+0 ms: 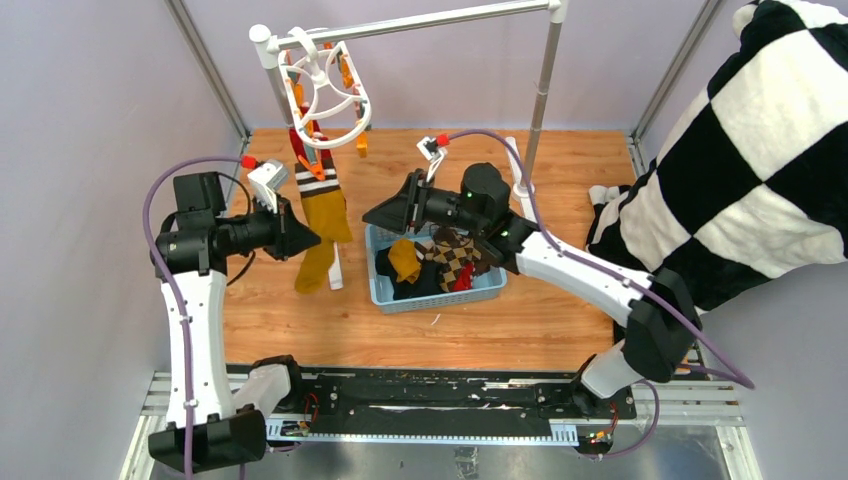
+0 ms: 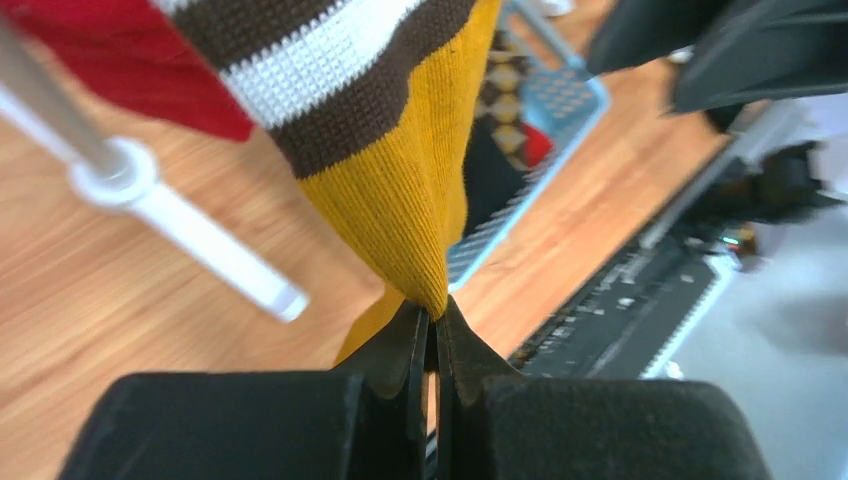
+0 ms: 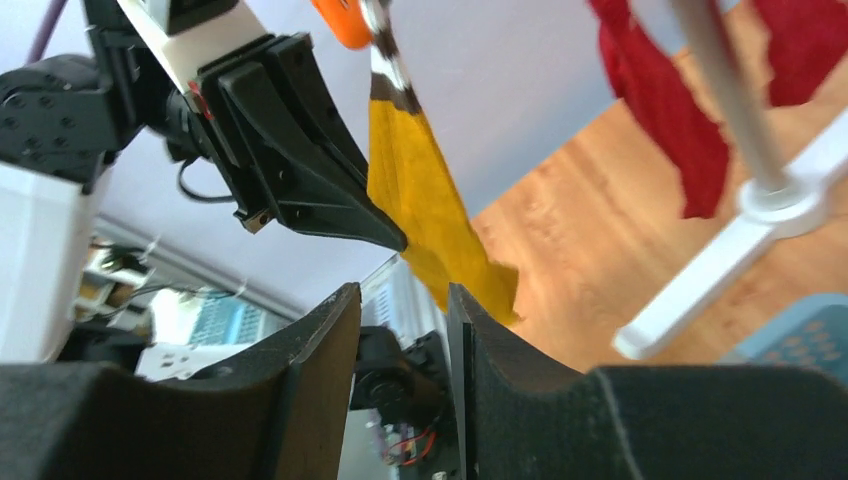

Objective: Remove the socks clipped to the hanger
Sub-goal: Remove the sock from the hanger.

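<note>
The white round clip hanger hangs tilted from the grey rail, with orange pegs. A mustard yellow sock with brown-and-white striped cuff hangs from it, beside a red sock. My left gripper is shut on the yellow sock's edge; in the left wrist view the fabric is pinched between the fingertips. My right gripper is open and empty, hovering above the basket's left end, apart from the yellow sock. The left gripper also shows in the right wrist view.
A blue basket on the wooden floor holds several socks, among them argyle, yellow and dark ones. The grey rail stand has white feet. A checkered blanket lies at the right.
</note>
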Tool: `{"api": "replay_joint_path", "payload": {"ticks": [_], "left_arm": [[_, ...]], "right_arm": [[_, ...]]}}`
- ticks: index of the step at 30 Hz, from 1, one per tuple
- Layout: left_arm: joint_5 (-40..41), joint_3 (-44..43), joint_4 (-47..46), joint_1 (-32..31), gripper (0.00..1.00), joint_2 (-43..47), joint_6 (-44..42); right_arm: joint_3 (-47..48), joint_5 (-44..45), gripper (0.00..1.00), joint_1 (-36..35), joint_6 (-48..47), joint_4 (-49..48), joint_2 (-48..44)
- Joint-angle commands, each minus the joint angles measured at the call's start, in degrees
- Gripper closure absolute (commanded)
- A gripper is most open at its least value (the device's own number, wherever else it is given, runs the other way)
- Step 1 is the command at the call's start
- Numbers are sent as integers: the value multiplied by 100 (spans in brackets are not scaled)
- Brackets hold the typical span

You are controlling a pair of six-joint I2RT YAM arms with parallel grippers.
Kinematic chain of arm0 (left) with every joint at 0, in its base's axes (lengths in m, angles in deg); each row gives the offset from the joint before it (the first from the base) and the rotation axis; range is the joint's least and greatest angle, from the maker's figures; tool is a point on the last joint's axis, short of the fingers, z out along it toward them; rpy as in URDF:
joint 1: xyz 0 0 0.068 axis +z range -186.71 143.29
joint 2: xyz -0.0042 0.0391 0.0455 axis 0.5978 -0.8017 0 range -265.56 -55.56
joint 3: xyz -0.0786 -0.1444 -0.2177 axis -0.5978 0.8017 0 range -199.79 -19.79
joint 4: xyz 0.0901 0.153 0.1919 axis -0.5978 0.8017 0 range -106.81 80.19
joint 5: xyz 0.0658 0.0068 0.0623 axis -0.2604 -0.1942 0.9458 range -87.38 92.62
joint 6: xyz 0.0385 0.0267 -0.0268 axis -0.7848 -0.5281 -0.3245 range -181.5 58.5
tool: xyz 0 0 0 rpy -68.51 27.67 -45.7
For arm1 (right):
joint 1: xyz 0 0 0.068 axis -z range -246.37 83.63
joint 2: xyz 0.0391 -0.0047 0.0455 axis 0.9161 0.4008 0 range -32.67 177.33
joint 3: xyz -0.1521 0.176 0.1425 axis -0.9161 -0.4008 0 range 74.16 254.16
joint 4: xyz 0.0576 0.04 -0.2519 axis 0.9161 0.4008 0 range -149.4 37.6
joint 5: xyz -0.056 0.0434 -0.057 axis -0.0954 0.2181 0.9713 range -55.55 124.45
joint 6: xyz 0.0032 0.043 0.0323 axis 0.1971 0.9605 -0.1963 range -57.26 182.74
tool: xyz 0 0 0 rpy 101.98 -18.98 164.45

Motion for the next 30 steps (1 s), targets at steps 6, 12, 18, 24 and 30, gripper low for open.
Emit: {"api": "replay_joint_path", "payload": {"ticks": [6, 12, 18, 24, 30], "left_arm": [[3764, -223, -772, -23, 100, 961, 644], [4143, -432, -917, -17, 100, 1347, 484], [2591, -253, -880, -21, 100, 1570, 626], [1216, -61, -879, -23, 100, 1616, 945], [747, 139, -888, -19, 100, 1641, 994]], "right_arm": [[138, 1386, 56, -124, -1118, 1222, -812], [526, 1497, 55, -405, -1362, 1460, -746], [913, 1630, 44, -746, -1488, 1516, -525], [1317, 1710, 42, -841, -1481, 1397, -80], [1606, 1883, 41, -887, -1368, 1000, 408]]}}
